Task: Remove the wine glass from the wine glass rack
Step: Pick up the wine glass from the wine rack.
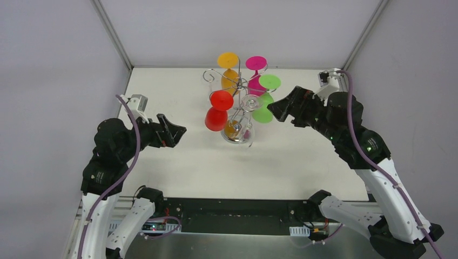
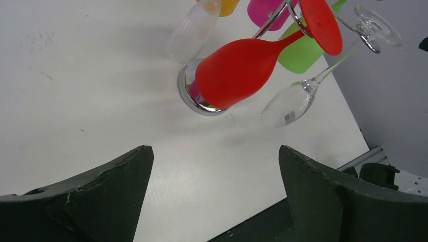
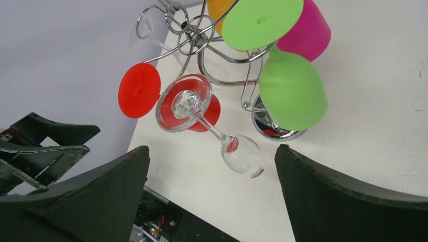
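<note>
The silver wire wine glass rack (image 1: 238,84) stands at the table's middle back on a round chrome base (image 2: 192,96). Several wine glasses hang from it upside down: a red one (image 1: 218,111), an orange one (image 1: 228,68), a magenta one (image 1: 255,67), a green one (image 1: 265,97) and a clear one (image 1: 246,109). My left gripper (image 1: 176,131) is open to the left of the red glass (image 2: 234,68), apart from it. My right gripper (image 1: 280,110) is open just right of the green glass (image 3: 292,88). The clear glass (image 3: 242,156) hangs ahead of its jaws, and nothing is between them.
Grey walls close in the white table (image 1: 178,162) at the back and on both sides. A black rail with wiring (image 1: 227,218) runs along the near edge between the arm bases. A second clear, ribbed glass (image 2: 194,33) hangs on the rack's left side.
</note>
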Robot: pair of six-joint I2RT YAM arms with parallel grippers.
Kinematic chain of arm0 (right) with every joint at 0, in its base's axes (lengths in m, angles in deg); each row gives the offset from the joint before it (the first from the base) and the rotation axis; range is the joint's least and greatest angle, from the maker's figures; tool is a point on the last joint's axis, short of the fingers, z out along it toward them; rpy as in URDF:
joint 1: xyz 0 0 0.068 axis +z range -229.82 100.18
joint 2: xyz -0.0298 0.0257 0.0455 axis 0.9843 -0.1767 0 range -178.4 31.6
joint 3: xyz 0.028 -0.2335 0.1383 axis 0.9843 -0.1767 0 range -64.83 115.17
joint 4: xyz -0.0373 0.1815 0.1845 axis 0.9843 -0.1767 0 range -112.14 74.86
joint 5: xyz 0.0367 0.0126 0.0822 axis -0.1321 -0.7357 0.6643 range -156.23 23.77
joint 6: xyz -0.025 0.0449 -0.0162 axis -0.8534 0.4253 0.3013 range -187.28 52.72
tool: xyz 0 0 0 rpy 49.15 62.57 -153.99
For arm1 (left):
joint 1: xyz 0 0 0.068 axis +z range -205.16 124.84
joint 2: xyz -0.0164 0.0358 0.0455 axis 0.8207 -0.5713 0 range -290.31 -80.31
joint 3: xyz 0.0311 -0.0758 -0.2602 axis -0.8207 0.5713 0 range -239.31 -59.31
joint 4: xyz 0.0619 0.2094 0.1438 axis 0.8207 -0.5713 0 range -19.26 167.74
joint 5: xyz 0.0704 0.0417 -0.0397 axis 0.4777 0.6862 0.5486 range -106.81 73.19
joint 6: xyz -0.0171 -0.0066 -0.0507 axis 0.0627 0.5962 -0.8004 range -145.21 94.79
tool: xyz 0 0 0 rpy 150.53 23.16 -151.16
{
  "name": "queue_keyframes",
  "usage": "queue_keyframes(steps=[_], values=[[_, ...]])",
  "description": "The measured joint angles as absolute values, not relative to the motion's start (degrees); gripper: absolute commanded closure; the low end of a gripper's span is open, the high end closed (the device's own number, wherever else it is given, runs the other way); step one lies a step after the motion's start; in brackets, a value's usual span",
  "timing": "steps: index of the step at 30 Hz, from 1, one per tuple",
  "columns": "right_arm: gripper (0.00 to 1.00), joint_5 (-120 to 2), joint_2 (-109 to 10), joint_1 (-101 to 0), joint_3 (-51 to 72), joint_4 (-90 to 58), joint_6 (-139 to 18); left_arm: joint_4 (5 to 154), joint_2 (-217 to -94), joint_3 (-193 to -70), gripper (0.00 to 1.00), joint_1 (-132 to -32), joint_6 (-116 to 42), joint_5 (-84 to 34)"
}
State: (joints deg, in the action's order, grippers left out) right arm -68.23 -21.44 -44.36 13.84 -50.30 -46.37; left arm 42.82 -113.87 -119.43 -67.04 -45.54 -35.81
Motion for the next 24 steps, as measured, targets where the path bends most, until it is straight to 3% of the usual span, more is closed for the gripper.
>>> queue_keyframes(steps=[13,24], values=[[0.08,-64.1,-24.0,-44.4,12.1,-49.9,-36.4,32.7,-128.4,-134.1,0.00,-67.1,-45.6,-40.3],[0.30,-63.3,-25.9,-46.1,7.8,-44.1,-26.0,30.1,-133.4,-138.1,0.00,-74.4,-45.7,-35.6]])
